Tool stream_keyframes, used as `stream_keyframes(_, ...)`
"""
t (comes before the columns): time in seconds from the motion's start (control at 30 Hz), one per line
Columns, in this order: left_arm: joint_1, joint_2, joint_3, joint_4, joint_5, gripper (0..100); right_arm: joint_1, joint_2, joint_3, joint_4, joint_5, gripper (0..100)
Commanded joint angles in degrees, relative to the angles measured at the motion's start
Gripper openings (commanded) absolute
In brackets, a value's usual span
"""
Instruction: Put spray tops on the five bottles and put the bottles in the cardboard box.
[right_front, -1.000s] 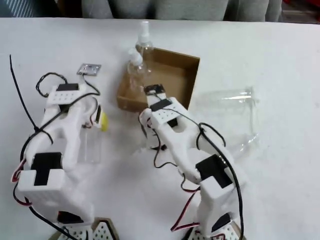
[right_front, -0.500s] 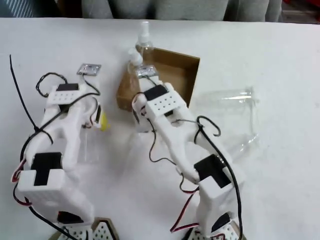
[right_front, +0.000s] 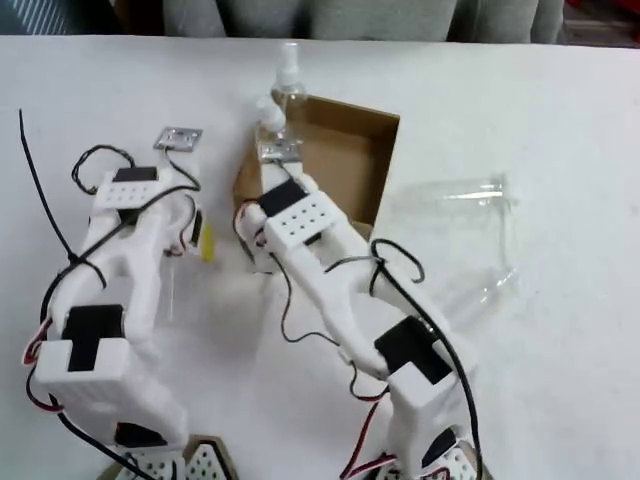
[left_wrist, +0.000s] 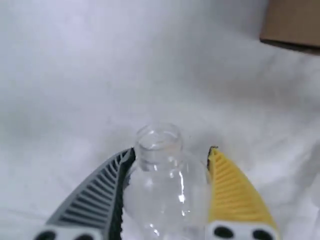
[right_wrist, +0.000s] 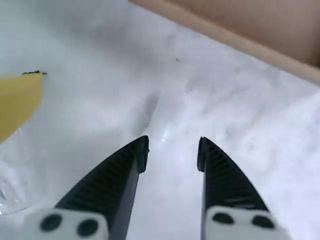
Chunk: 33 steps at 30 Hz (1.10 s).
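Observation:
A clear bottle (left_wrist: 162, 175) with an open neck and no spray top stands on the white table between grey and yellow fingers; my left gripper (left_wrist: 170, 155) is shut on it. In the high view that gripper (right_front: 197, 242) is left of the cardboard box (right_front: 345, 170). My right gripper (right_wrist: 172, 150) is open over bare table with nothing between its black fingers, close to the left gripper's yellow finger (right_wrist: 17, 100) and the box's near wall (right_wrist: 235, 37). Two bottles with spray tops (right_front: 289, 75) (right_front: 268, 118) stand at the box's far left wall; whether inside or beside it, I cannot tell.
Two clear plastic bottles lie on the table to the right of the box. The right arm (right_front: 330, 280) stretches diagonally across the middle. Grey chairs line the table's far edge.
The right arm has swung left from the front of the box toward the left gripper and its bottle. The left arm has kept still.

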Motion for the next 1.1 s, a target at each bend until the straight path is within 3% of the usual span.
stream_keyframes(0.0,-0.7,-3.7,-0.6,-1.1,-0.7,2,-0.7,-0.3,2.3,-5.7,-0.8,14.8)
stream_keyframes(0.4,-0.5,-3.6,-0.4,-1.1,-0.7,2,-1.3,-0.1,4.5,-8.8,-0.9,15.2)
stream_keyframes(0.57,-0.5,-3.6,-0.4,-1.1,-0.7,2,-1.4,-0.2,4.5,-8.5,-1.0,21.8)
stream_keyframes(1.07,-0.7,-3.6,0.8,-3.2,-0.7,2,-1.4,1.3,6.3,-8.0,-4.0,22.2)
